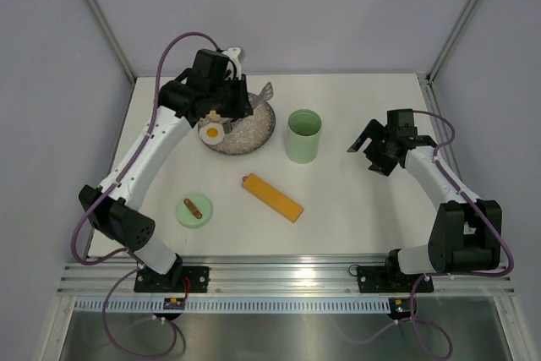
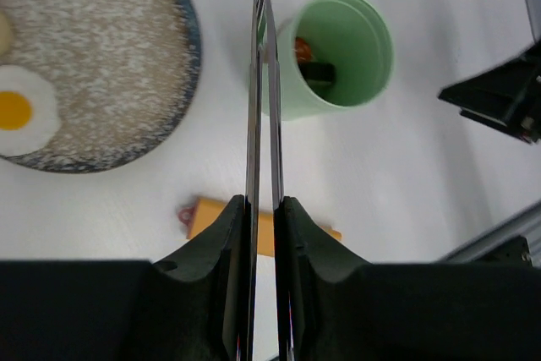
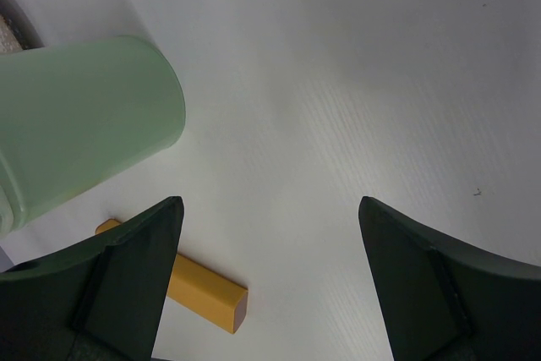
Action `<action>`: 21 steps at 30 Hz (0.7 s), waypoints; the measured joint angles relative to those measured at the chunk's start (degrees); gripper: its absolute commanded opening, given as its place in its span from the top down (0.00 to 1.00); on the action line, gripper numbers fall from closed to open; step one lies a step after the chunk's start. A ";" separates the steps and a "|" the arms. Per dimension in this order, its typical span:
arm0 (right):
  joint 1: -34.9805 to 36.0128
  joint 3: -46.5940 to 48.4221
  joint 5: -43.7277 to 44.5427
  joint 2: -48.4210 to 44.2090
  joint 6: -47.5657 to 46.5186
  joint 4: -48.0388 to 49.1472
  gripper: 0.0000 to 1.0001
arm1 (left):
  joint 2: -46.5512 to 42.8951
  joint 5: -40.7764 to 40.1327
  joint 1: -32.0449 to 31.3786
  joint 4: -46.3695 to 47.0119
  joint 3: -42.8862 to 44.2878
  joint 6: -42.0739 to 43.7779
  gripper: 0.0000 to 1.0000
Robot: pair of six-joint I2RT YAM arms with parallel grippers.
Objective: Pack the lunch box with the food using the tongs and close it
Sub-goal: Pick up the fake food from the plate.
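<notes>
My left gripper (image 2: 264, 200) is shut on the slim grey tongs (image 2: 260, 57), whose two arms are squeezed nearly together and run up out of the left wrist view; no food shows between them. In the top view the left gripper (image 1: 235, 103) hangs over the speckled plate (image 1: 254, 134), with the tongs (image 1: 265, 91) jutting past its far rim. A fried-egg piece (image 1: 213, 133) (image 2: 19, 112) lies on the plate. The mint lunch box (image 1: 303, 150) (image 2: 365, 31) stands open and holds a reddish-orange piece (image 2: 302, 46) and a black piece (image 2: 318, 70). Its lid (image 1: 194, 210) lies at the front left. My right gripper (image 1: 372, 146) (image 3: 269, 209) is open and empty, to the right of the lunch box (image 3: 76, 124).
A long orange-yellow bar (image 1: 272, 198) (image 2: 210, 213) (image 3: 207, 295) lies on the white table in front of the lunch box. The plate (image 2: 110, 57) sits left of the box. Grey walls and metal posts close off the back and sides.
</notes>
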 measured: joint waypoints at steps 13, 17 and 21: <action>0.00 0.00 0.52 -0.83 -0.57 -0.50 0.07 | -1.07 -8.66 14.97 1.01 -10.99 0.48 0.57; 0.00 0.00 0.96 -0.83 -0.66 -0.96 0.07 | 0.26 -10.47 15.06 2.36 -11.02 0.50 0.50; 0.00 0.00 1.31 -0.83 -0.70 -1.46 0.07 | 1.62 -11.72 15.08 2.75 -11.02 0.50 0.47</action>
